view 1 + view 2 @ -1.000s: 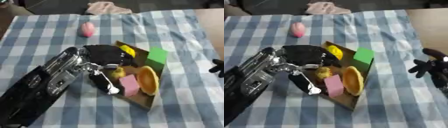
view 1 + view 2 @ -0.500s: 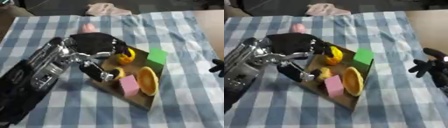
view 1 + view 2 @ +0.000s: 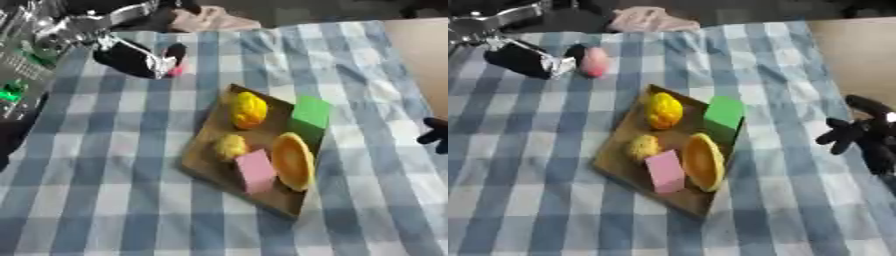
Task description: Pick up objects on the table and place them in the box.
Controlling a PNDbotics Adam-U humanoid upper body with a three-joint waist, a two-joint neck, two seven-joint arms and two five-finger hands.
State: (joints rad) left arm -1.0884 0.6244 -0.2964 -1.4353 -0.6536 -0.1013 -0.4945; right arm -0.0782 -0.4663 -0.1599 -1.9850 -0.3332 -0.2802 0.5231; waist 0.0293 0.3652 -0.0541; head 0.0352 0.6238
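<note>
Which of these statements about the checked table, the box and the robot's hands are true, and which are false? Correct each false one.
1. The box holds a green block. True.
2. The pink oval object lies inside the box. False: it lies on the checked cloth beyond the box, beside the left hand.
3. The pink block sits next to the orange bowl. True.
4. The right hand is reaching into the box. False: it stays at the right edge, away from the box.
</note>
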